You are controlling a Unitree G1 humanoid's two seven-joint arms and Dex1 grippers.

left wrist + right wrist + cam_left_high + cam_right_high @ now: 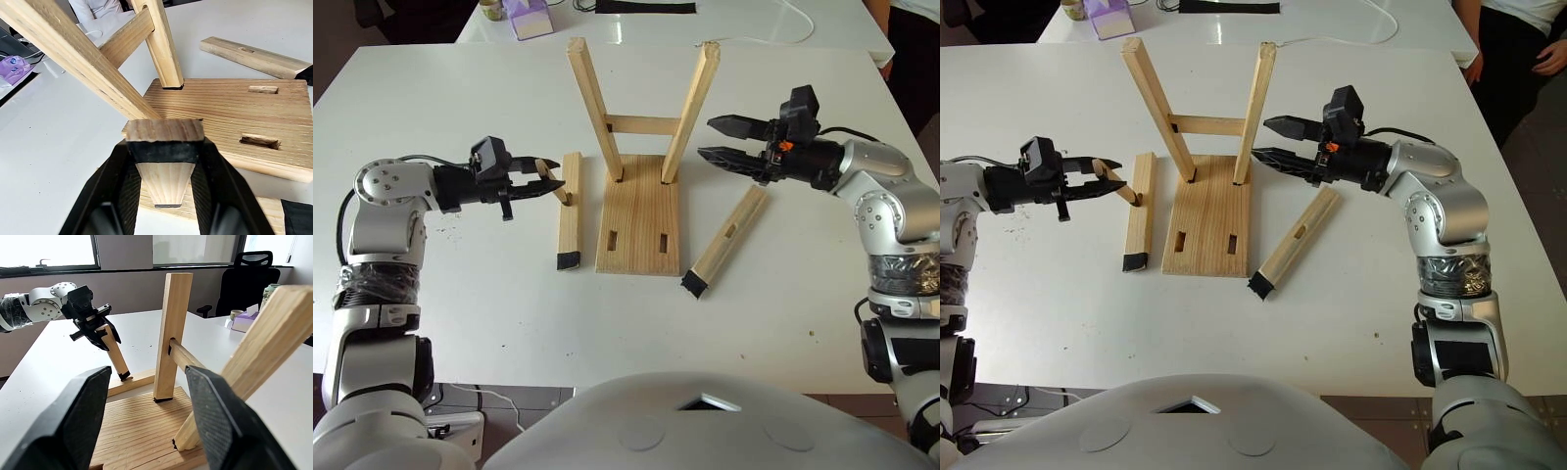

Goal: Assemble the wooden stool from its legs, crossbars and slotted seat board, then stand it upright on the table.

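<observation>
The slotted seat board [639, 220] lies flat at mid-table. Two legs [595, 103] [690, 98] stand in its far slots, leaning apart and joined by a crossbar [641, 124]. The two near slots are empty. One loose leg [570, 211] lies left of the board, another [726, 240] to its right. My left gripper [543, 179] is shut on a short crossbar [165, 161], whose far end touches the left loose leg. My right gripper [707, 137] is open, just right of the right standing leg, with nothing in it.
A second table behind holds a purple tissue box [527, 15] and a black strip [646, 6]. A white cable [793, 29] lies on the second table. An office chair [244, 279] stands beyond the table.
</observation>
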